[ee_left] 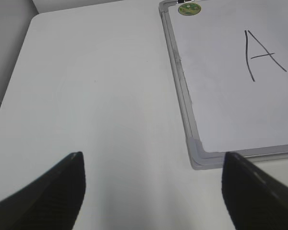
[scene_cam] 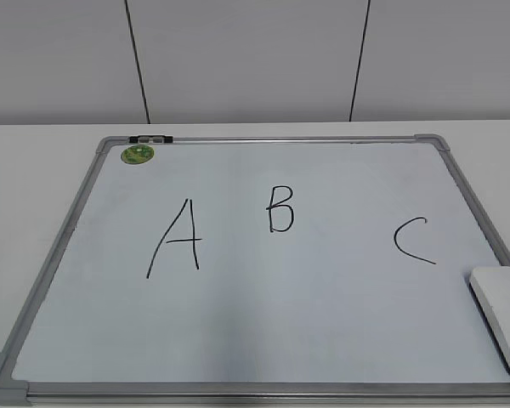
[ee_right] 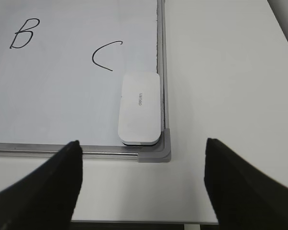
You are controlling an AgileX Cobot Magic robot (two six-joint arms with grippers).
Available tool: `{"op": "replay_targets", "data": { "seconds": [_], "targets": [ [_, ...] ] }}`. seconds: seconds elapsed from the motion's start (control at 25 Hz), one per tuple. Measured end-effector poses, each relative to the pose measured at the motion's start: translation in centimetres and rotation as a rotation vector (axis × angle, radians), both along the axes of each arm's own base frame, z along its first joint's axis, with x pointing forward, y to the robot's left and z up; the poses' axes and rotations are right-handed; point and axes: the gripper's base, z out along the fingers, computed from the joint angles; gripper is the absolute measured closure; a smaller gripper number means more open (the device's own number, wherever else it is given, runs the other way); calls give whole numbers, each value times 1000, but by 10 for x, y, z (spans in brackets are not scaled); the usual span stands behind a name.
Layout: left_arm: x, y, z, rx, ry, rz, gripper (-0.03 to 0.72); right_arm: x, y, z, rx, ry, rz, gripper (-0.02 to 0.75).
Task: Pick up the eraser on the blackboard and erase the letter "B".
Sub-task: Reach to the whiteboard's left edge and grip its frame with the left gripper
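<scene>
The blackboard (scene_cam: 238,331) is laid flat. It is a big white board with a grey frame and rounded grey corners. The letter "B" (scene_cam: 280,209) is drawn in thin black pen near the middle of the board, still whole. The eraser (scene_cam: 503,316) is a smooth white block with small grey print. It is seen at 4 o'clock from the "B", touching the frame near the corner.

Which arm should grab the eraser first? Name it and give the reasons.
Right. The eraser lies in the blackboard's near right corner, just ahead of the open right gripper. The left gripper, also open, hovers over bare table beside the board's left edge, with the eraser out of its view.
</scene>
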Motion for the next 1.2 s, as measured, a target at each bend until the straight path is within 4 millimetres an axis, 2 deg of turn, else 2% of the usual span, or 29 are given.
{"op": "replay_targets", "data": {
  "seconds": [0.12,0.28,0.52,1.04,1.2],
  "targets": [
    [7,0,7,0,10,0,26,0,0,0,0,0,0,151],
    [34,-1,19,1,57,0,30,0,0,0,0,0,0,151],
    [99,-7,16,-64,174,-14,41,0,0,0,0,0,0,151],
    [242,-13,-5,-124,460,10,59,0,0,0,0,0,0,151],
    [280,-15,-15,-137,525,15,67,0,0,0,0,0,0,151]
  ]
}}
